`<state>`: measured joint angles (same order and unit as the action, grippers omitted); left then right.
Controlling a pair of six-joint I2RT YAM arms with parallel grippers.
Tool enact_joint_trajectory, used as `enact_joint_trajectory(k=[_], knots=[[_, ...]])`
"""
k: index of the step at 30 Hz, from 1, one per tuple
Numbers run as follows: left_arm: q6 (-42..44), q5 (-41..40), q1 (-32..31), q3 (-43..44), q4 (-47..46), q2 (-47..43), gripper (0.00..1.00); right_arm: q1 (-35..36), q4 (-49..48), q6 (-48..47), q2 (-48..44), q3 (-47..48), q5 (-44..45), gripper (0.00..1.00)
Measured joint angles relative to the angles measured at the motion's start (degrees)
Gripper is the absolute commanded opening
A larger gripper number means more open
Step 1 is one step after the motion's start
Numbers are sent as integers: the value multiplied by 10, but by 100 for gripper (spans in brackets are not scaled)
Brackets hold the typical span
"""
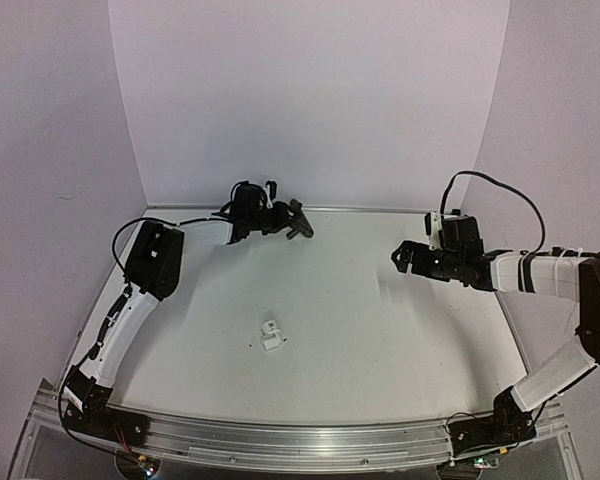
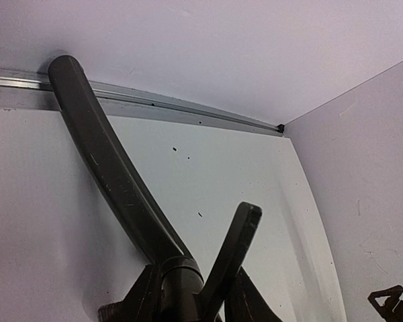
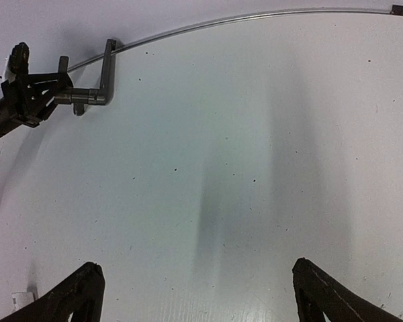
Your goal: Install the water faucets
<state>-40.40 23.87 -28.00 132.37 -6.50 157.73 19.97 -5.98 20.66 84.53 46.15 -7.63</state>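
My left gripper (image 1: 283,222) is at the back of the table, shut on the black bent metal spout (image 1: 300,222) of the water faucets. In the left wrist view the curved spout (image 2: 107,161) and its crossbar (image 2: 240,241) rise from between the jaws of the left gripper (image 2: 185,298). The right wrist view shows the same spout (image 3: 102,84) held clear of the table. The white plastic fitting (image 1: 271,336) lies alone on the table's near middle. My right gripper (image 1: 400,257) hovers at the right, open with nothing between its fingers (image 3: 74,295).
A metal rail (image 2: 188,111) runs along the table's back edge below the pale back wall. The side walls stand close on the left and right. The right gripper (image 2: 389,303) shows at the lower right corner of the left wrist view.
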Motion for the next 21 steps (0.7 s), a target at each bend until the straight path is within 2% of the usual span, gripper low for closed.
enact_joint_trajectory(k=[6, 10, 21], knots=[[0, 30, 7, -27, -9, -14, 1, 0, 0, 4, 0, 0, -4, 98], [8, 68, 13, -91, -4, -57, 0, 0, 0, 7, 0, 0, -10, 98], [31, 196, 17, -322, 24, -283, 0, 2, 0, 20, 0, 0, -45, 98]])
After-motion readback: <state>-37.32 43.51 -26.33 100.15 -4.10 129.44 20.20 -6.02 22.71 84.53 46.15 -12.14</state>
